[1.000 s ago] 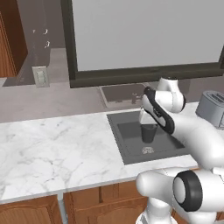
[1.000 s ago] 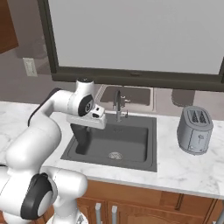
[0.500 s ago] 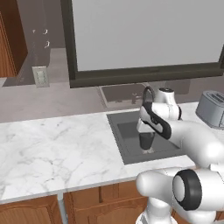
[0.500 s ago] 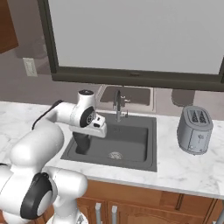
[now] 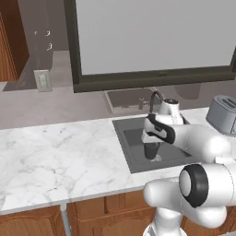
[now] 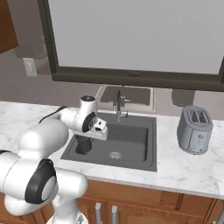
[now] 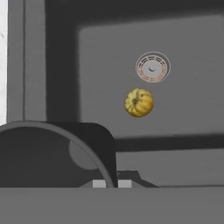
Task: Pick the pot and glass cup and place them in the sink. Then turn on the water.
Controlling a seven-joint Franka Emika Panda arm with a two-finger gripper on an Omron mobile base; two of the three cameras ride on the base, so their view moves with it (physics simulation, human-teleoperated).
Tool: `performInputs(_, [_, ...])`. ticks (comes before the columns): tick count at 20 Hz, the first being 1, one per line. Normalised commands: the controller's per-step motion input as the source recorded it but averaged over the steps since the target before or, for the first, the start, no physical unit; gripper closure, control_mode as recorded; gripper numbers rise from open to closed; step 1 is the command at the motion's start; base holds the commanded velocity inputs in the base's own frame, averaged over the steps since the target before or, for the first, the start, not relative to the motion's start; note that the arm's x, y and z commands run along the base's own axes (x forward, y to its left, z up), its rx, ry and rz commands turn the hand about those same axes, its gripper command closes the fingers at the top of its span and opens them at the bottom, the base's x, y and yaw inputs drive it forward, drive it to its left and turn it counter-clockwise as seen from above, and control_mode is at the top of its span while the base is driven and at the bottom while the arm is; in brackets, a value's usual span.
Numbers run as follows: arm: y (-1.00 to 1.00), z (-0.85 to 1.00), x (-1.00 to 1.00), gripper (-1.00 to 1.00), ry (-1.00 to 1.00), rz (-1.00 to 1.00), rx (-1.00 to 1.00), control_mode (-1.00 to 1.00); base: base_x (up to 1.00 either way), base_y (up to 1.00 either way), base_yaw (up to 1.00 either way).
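The glass cup (image 5: 151, 150) is a dark grey tumbler hanging upright above the sink (image 5: 131, 154), at its left side. My gripper (image 5: 150, 142) is shut on the cup's rim from above. From the other side, the gripper (image 6: 85, 139) holds the cup (image 6: 82, 146) well above the sink (image 6: 131, 142) floor. In the hand view the cup's rim (image 7: 65, 131) curves past the fingertips of my gripper (image 7: 112, 183), with the sink's floor (image 7: 188, 109) below. The pot is out of view. No water falls from the faucet (image 6: 117, 104).
A small yellow round object (image 7: 139, 103) lies on the sink floor near the drain (image 7: 152, 68). The dark faucet (image 5: 155, 98) stands at the back edge. A silver toaster (image 6: 194, 130) sits on the marble counter (image 5: 55, 156) to the sink's right.
The arm has come down a little with the cup at the sink's left side. The gripper stayed shut on it.
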Motion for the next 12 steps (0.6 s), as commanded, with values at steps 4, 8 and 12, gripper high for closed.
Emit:
performInputs(4, [0.00, -0.16, 0.29, 1.00, 0.00, 0.00, 0.00, -1.00, 0.00, 0.00, 0.00])
performInputs(8, [0.00, -0.14, 0.29, 1.00, 0.00, 0.00, 0.00, -1.00, 0.00, 0.00, 0.00])
performInputs(12, [-0.11, -0.18, 0.30, 1.00, 0.00, 0.00, 0.01, -1.00, 0.00, 0.00, 0.00])
